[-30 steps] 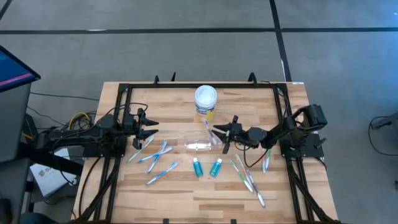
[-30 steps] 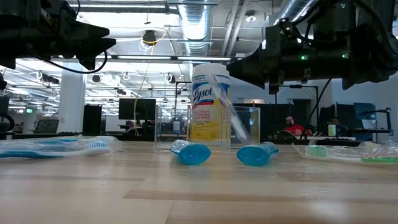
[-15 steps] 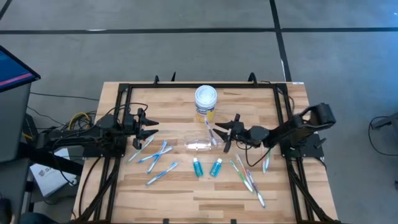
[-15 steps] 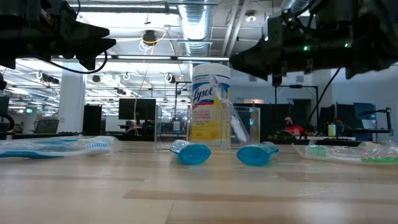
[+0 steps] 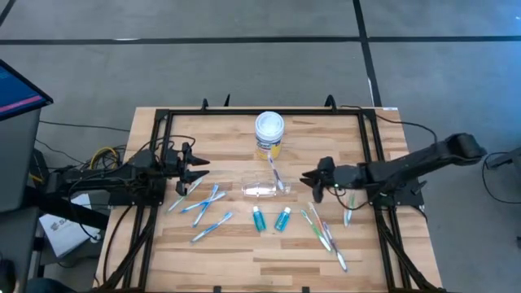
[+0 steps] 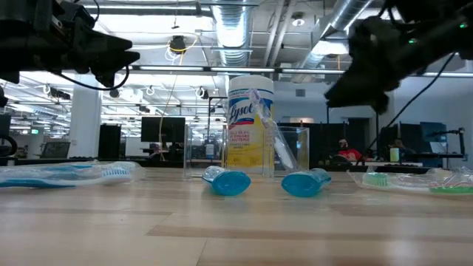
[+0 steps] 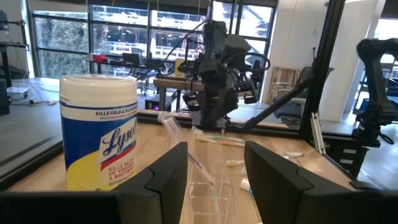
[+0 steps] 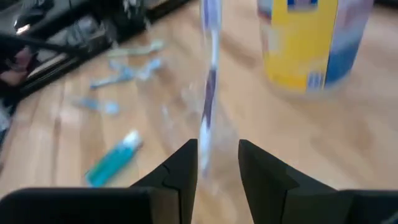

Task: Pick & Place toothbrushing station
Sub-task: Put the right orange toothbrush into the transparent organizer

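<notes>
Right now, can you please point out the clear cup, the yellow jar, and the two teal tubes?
clear cup (image 5: 262,188), high view, on its clear wall.
yellow jar (image 5: 269,127), high view, on its white lid.
left teal tube (image 5: 259,218), high view, on its body.
right teal tube (image 5: 282,219), high view, on its body.

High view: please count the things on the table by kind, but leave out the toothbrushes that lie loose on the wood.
Teal tubes: 2
Clear cup: 1
Toothbrush standing in the cup: 1
White-lidded yellow jar: 1
Total: 5
</notes>
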{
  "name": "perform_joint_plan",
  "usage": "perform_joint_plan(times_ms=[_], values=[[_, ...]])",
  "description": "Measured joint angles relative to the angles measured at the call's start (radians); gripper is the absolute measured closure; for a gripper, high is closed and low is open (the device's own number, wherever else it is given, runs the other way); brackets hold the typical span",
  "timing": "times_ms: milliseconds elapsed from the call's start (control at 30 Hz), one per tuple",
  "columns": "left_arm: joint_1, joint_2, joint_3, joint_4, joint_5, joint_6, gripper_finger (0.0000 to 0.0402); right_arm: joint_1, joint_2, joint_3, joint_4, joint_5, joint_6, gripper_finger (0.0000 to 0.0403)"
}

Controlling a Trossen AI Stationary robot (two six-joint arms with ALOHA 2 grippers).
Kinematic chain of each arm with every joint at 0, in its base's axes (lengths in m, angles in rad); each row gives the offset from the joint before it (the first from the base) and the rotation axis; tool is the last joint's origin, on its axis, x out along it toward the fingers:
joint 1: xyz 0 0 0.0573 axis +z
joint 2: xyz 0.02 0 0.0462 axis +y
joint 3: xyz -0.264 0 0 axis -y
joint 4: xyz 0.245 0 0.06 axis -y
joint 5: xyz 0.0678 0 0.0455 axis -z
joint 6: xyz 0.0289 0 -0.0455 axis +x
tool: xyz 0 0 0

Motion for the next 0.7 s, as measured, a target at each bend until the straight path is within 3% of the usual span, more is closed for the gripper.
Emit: perform_joint_plan(times_ms=[200,400,700], values=[[0.0,0.0,0.0,0.017,0.0,0.0,0.0247,0.0,-0.108,0.058,-0.388,-0.073,0.15,0.0301],[0.0,0.0,0.0,0.034,0.0,0.0,0.0247,0.0,-0.116,0.13,-0.674,-0.162,0.267,0.0305],[0.0,0.0,0.0,0.037,0.0,0.0,0.0247,-0.001,-0.088,0.177,-0.971,-0.251,0.46,0.0305]])
